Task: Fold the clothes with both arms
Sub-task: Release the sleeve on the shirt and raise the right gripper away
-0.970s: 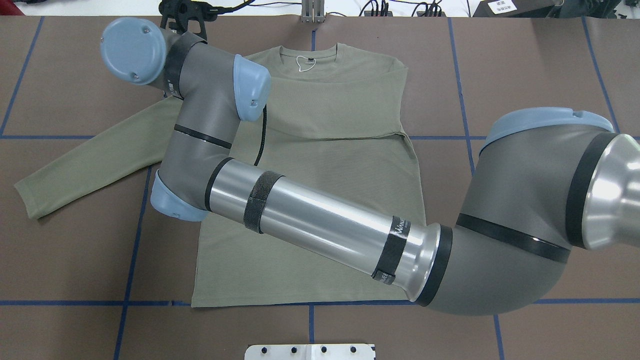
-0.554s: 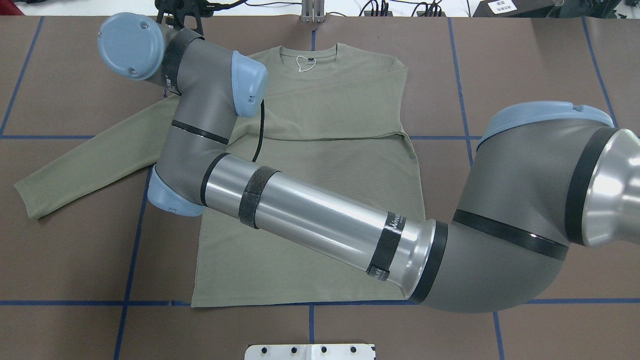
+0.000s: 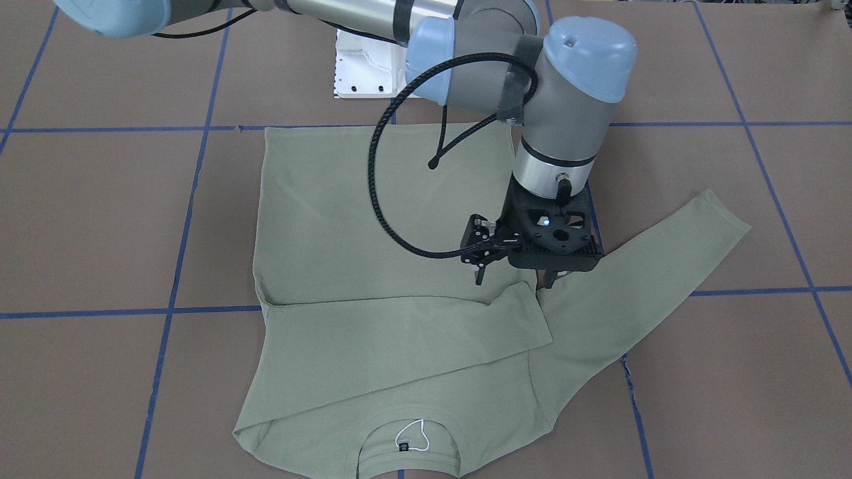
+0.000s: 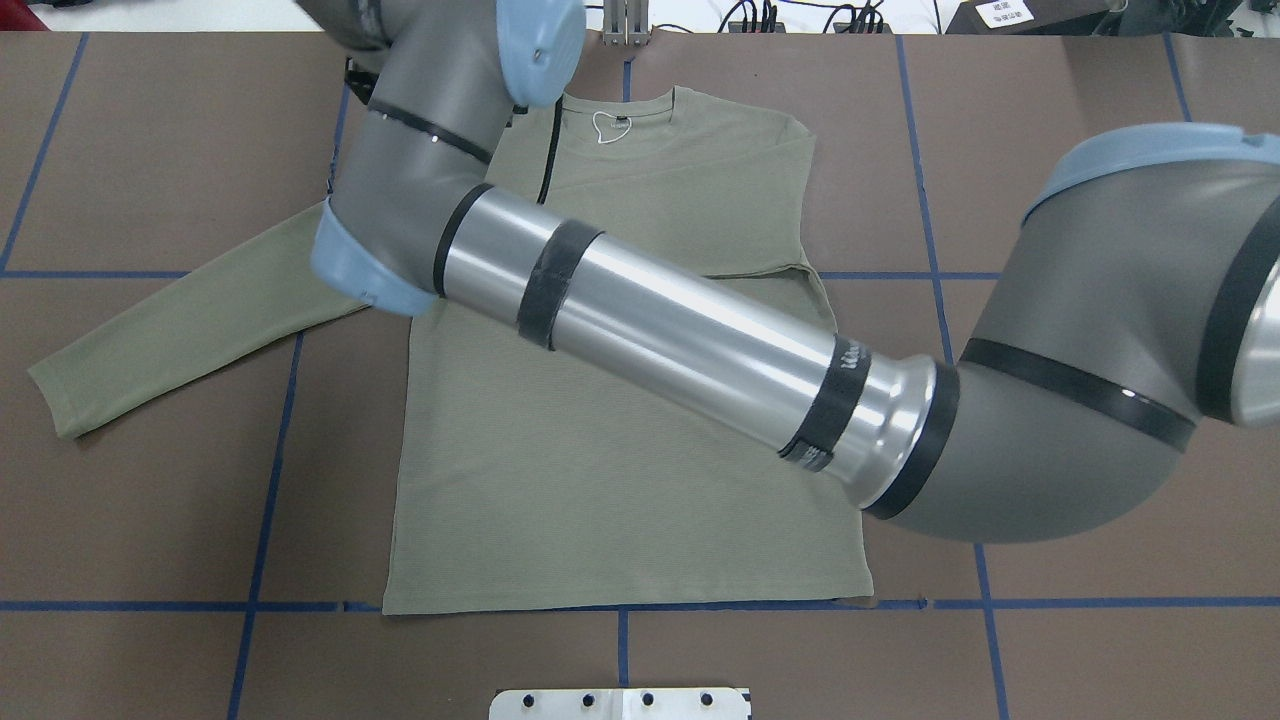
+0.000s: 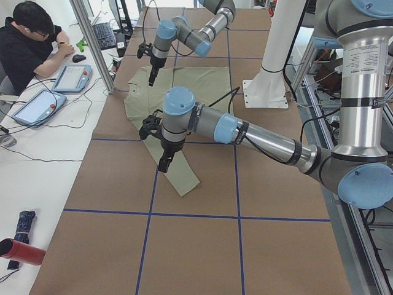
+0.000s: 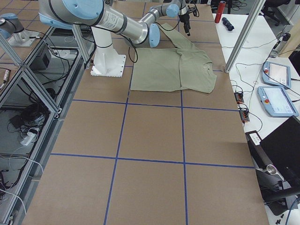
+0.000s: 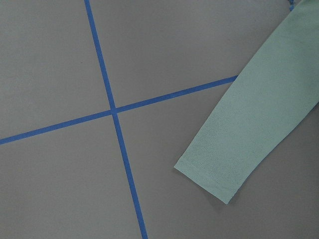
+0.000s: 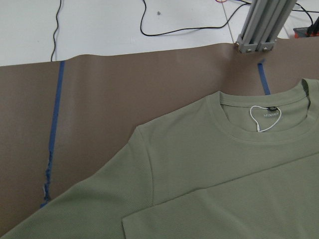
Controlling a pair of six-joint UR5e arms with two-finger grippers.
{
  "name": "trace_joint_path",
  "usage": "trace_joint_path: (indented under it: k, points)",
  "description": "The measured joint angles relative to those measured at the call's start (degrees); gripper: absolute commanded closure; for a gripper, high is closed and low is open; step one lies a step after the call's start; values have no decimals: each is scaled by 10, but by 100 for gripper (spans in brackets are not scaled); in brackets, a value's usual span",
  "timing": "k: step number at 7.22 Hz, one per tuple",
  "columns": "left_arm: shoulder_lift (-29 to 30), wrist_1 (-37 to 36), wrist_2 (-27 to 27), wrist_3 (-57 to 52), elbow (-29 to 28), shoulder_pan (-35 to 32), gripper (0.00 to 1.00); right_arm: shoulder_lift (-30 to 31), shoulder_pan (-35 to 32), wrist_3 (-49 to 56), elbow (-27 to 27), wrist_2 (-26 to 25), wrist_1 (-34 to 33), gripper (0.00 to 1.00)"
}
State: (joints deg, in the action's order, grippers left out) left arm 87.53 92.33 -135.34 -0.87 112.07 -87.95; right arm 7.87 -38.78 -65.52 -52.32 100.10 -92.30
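Since a second ago: right arm (image 4: 680, 330) has risen toward the overhead camera and swung toward the far edge, its wrist now running off the top of that view; shirt (image 4: 620, 480) unmoved.

Item 1, shirt: pale sage-green, long-sleeved, flat on your brown-covered desk (image 4: 1050, 120), hem toward the robot, neckline toward the far edge. Its right sleeve (image 3: 399, 332) lies folded across the chest, the end reaching the left side of the body. Its left sleeve (image 4: 190, 320) lies straight out over the desk, slanting back toward the robot. A dark neck tag (image 8: 270, 108) with a white loop shows inside the collar.

Item 2, right gripper (image 3: 514, 278): reached across to the robot's left side, hanging over the spot where the left sleeve meets the body, just beside the folded sleeve's end. Jaws released, spread apart, nothing between them.

Item 3, left arm (image 5: 264, 138): you see it only from the left-end camera, left gripper (image 5: 163, 161) pointing down. Jaws: cannot tell whether released or clenched. Its wrist camera looks down on the left sleeve's cuff (image 7: 214, 174), beside a crossing of blue tape lines (image 7: 113, 110).

Item 4, surroundings: white pedestal (image 4: 620, 703) at the desk's near edge; a person (image 5: 31, 43) in black seated past the far edge.
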Motion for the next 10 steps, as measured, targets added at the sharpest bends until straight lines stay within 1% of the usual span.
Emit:
trace_joint_path:
  k: [1, 2, 3, 4, 5, 6, 7, 8, 9, 10]
  points:
    - [2, 36, -4, 11, -8, 14, 0, 46, -28, 40, -62, 41, -37, 0]
    - [3, 59, -7, 39, -16, 45, 0, 99, -57, 86, -115, 73, -52, 0]
    - [0, 76, -4, 82, -25, 74, 0, 160, -93, 138, -170, 115, -57, 0]
    - [-11, 99, 3, 125, -30, 94, 0, 237, -132, 198, -236, 154, -58, 0]
    - [-31, 133, 7, 160, -33, 110, 0, 311, -165, 266, -296, 174, -58, 0]
    - [-58, 185, 21, 204, -34, 131, 0, 383, -201, 342, -346, 193, -57, 0]
    - [-88, 256, 46, 262, -41, 160, 0, 449, -236, 417, -383, 225, -52, 0]
    - [-110, 342, 64, 317, -71, 186, 0, 511, -265, 473, -418, 251, -47, 0]
    - [-122, 433, 73, 362, -116, 207, 0, 557, -279, 499, -451, 262, -45, 0]
    - [-126, 515, 94, 412, -160, 239, 0, 584, -286, 507, -475, 265, -44, 0]
